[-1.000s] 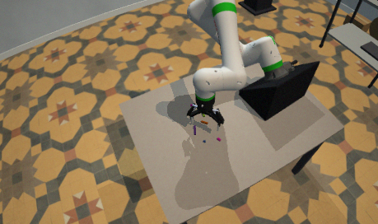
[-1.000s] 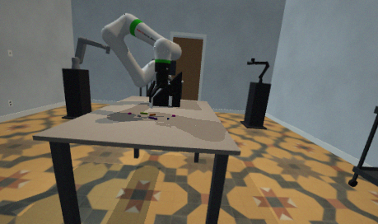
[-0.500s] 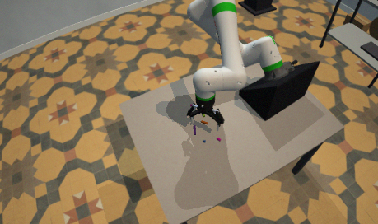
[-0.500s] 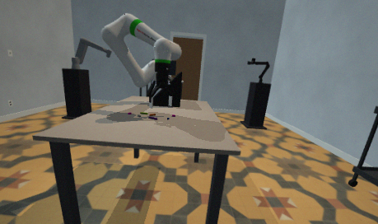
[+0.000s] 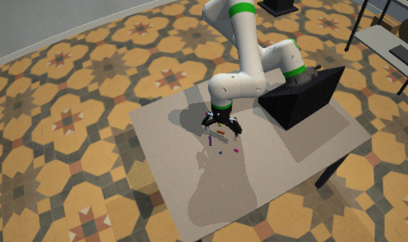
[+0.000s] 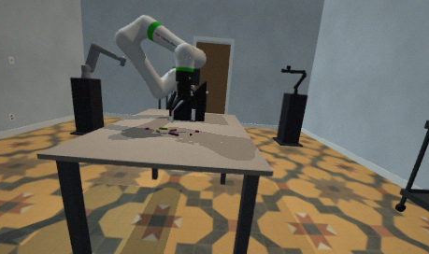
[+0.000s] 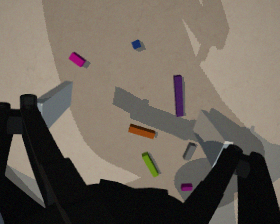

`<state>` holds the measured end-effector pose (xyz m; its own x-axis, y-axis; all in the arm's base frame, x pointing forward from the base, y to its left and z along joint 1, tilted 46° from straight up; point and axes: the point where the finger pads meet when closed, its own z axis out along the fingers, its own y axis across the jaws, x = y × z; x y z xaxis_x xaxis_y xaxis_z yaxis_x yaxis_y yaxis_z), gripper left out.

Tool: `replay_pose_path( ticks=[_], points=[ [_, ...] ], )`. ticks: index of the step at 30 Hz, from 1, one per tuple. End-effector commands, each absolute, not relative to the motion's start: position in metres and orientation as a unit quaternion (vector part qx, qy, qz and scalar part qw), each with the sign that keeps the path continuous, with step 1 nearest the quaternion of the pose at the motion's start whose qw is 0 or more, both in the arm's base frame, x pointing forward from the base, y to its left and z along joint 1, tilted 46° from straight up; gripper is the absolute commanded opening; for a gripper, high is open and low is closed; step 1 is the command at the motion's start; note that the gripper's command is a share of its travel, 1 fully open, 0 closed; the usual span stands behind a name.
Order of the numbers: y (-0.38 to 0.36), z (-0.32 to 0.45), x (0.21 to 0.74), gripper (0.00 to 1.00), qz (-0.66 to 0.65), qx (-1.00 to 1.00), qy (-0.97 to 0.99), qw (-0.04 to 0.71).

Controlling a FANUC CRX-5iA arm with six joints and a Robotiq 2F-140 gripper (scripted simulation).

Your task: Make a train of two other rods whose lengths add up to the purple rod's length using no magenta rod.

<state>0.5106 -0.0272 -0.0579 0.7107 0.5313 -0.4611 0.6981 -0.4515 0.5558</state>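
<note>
Under the hand (image 7: 134,163), magenta rod (image 7: 187,187) (seemingly half-hidden)

Seven rods lie flat on the table, all apart. Purple rod (image 7: 179,95): longest, upright in wrist view. Orange rod (image 7: 141,131): near it, slightly slanted. Lime rod (image 7: 149,164): below orange, diagonal. Grey rod (image 7: 189,151): short, tilted. Blue rod (image 7: 136,44): tiny, far side. Two magenta rods (image 7: 76,59), (image 7: 187,187), well apart.
</note>
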Motion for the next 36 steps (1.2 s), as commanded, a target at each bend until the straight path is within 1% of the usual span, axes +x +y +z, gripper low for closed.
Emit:
replay_pose_path(
  ticks=[1, 4, 10, 11, 25, 27, 29, 35, 36],
  points=[
    [-0.025, -0.058, 0.512, 1.0, -0.103, 0.852, 0.347, 0.379],
    [-0.016, -0.061, 0.518, 1.0, -0.074, 0.876, 0.281, 0.386],
    [-0.011, -0.063, 0.521, 1.0, -0.054, 0.889, 0.235, 0.389],
    [-0.006, -0.065, 0.524, 1.0, -0.037, 0.898, 0.197, 0.391],
    [0.017, -0.073, 0.537, 1.0, 0.04, 0.92, 0.018, 0.39],
    [0.017, -0.073, 0.537, 1.0, 0.04, 0.92, 0.018, 0.39],
    [0.023, -0.075, 0.54, 1.0, 0.061, 0.919, -0.032, 0.388],
    [0.028, -0.077, 0.543, 1.0, 0.079, 0.917, -0.075, 0.384],
    [0.028, -0.077, 0.543, 0.15, 0.079, 0.917, -0.075, 0.384]
  ],
)
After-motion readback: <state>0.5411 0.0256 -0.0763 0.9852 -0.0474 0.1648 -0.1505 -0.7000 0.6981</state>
